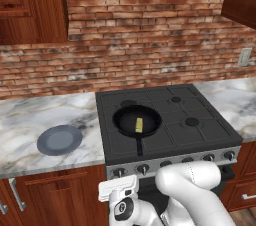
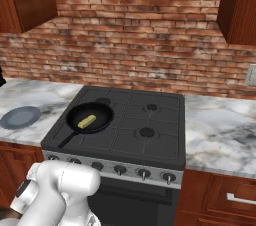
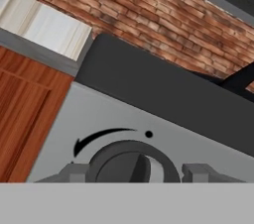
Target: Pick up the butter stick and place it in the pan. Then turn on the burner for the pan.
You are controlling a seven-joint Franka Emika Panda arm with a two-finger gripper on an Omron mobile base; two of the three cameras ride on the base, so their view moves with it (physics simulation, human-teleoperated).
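Straddling the round dark stove knob [image 3: 130,164], my pincer's [image 3: 130,172] grey tips stand apart. Pale-yellow butter stick [image 1: 139,125] already lies in the round black frying pan [image 1: 125,119]; next I'd close and twist.

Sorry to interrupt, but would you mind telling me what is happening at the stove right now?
The butter stick already lies in the pan, which sits on the front-left burner of the stove. The arm is folded low in front of the control panel, and the hand view shows the end effector right at a burner knob, one fingertip on each side of it. No flame is visible under the pan, so switching on the burner appears to be the step underway.
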